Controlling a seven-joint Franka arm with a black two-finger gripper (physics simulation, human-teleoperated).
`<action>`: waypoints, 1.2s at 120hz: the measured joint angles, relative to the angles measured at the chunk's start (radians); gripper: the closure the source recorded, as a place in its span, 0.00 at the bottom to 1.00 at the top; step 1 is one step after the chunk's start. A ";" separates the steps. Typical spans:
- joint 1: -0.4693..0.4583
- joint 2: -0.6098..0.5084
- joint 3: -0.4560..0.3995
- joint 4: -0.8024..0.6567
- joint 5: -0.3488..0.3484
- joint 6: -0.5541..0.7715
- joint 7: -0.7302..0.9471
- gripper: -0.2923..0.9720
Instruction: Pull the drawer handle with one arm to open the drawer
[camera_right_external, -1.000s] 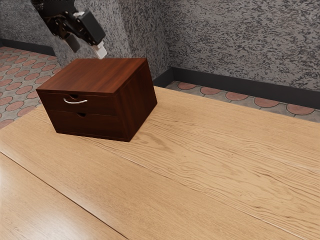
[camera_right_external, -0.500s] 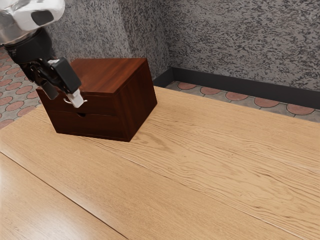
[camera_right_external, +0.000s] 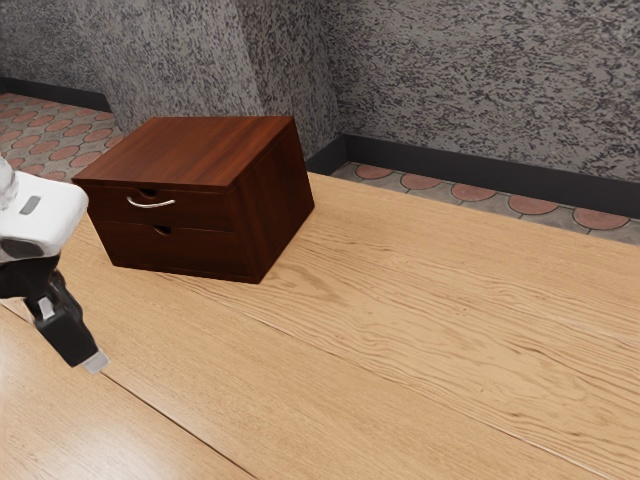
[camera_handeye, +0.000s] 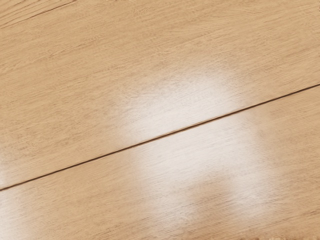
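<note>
Clearly, drawer handle (camera_right_external: 150, 203) well apart frm fingers (camera_right_external: 68, 340), drawer (camera_right_external: 195, 209) shut

Dark red-brown wood on pale oak, as I see it from my station.

The drawer cabinet (camera_right_external: 200, 160) is glossy mahogany brown with a silver handle (camera_right_external: 150, 203). The tabletop (camera_right_external: 420, 330) is light honey oak with wavy grain and thin dark seams. The wall (camera_right_external: 480, 70) is speckled grey, the baseboard (camera_right_external: 500, 175) charcoal, and the floor (camera_right_external: 45, 160) has terracotta scale-shaped tiles with grey grout. My claw (camera_right_external: 85, 352) is black under a white arm shell (camera_right_external: 35, 215).
</note>
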 joint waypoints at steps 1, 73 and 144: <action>0.000 0.005 0.000 0.003 0.002 0.001 0.009 0.23; -0.285 0.134 0.385 0.041 0.297 0.269 0.608 0.23; -0.594 0.170 0.839 0.125 0.324 0.456 0.900 0.23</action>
